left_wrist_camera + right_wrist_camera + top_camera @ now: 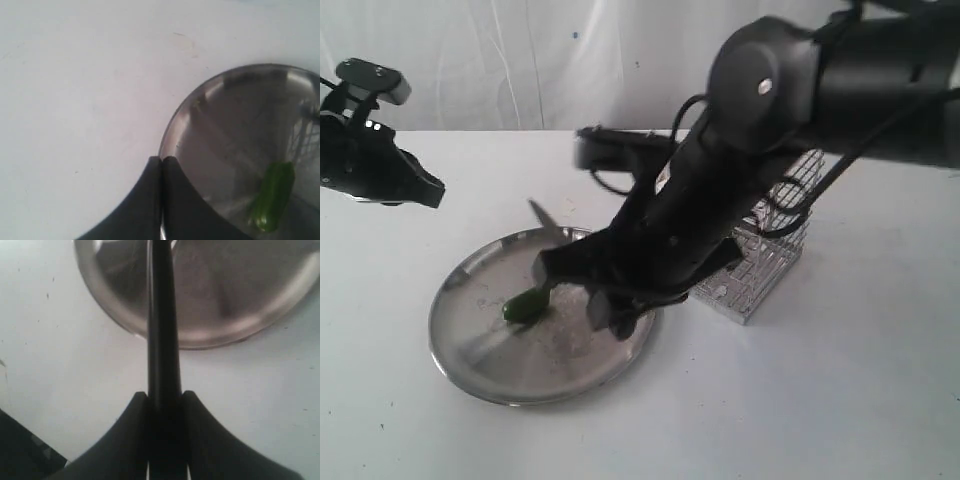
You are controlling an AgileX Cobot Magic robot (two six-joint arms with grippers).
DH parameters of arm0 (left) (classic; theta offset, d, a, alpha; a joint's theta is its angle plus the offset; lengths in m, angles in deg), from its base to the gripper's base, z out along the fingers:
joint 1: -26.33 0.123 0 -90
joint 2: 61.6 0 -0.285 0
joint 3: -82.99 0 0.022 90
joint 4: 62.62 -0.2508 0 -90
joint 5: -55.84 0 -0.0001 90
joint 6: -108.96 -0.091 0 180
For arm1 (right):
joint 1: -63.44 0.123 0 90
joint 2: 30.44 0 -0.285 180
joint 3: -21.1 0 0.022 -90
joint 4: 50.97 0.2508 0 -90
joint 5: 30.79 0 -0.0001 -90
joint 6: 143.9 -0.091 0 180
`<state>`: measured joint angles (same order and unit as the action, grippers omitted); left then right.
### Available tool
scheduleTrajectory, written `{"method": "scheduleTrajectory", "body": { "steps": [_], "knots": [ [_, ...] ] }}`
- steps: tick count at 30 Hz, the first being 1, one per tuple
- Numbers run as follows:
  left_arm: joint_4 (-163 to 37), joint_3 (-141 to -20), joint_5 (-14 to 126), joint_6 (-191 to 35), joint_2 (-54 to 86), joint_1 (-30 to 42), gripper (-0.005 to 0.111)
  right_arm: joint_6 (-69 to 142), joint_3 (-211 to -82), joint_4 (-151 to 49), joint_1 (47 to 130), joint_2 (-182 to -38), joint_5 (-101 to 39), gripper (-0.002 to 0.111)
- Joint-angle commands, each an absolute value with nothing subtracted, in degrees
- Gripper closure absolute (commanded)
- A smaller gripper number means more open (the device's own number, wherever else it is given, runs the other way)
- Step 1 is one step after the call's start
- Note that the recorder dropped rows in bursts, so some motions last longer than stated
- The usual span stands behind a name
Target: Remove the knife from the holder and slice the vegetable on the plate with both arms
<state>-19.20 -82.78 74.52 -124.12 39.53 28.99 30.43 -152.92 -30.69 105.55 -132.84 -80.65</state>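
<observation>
Black slim knife [163,340] is clamped in the right gripper [164,405] over the steel round plate [460,350]; left gripper [162,165] is pinched closed, empty.

A slim black knife [162,340] is clamped over the steel plate [470,345], where a green vegetable [525,305] lies left of centre; the wire holder [770,265] stands right.

I note the plate [470,345] as bare metal, shiny but scuffed, with streaked reflections across its face. The holder [760,270] reads as bright chrome wire. The vegetable [272,195] has a glossy green skin. The knife [162,340] looks smooth, semi-gloss black. The table [840,400] is a matt white surface with small specks.
</observation>
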Motion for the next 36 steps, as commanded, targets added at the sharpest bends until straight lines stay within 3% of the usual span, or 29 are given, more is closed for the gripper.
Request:
{"method": "scheduleTrajectory", "body": {
  "steps": [1,15,36],
  "knots": [
    [-9.29,-82.49,77.76,-118.56,39.83,30.69,0.106,27.92,-152.93,-30.65,109.72,-136.11,-78.29,0.108],
    [25.59,-82.49,101.79,-142.88,51.80,30.27,0.106,22.06,-153.04,-37.97,111.33,-140.36,-74.31,0.108],
    [32.47,-82.49,104.92,-147.97,59.74,28.81,0.106,19.79,-153.04,-37.77,111.38,-145.82,-67.16,0.108]
  ]
}}
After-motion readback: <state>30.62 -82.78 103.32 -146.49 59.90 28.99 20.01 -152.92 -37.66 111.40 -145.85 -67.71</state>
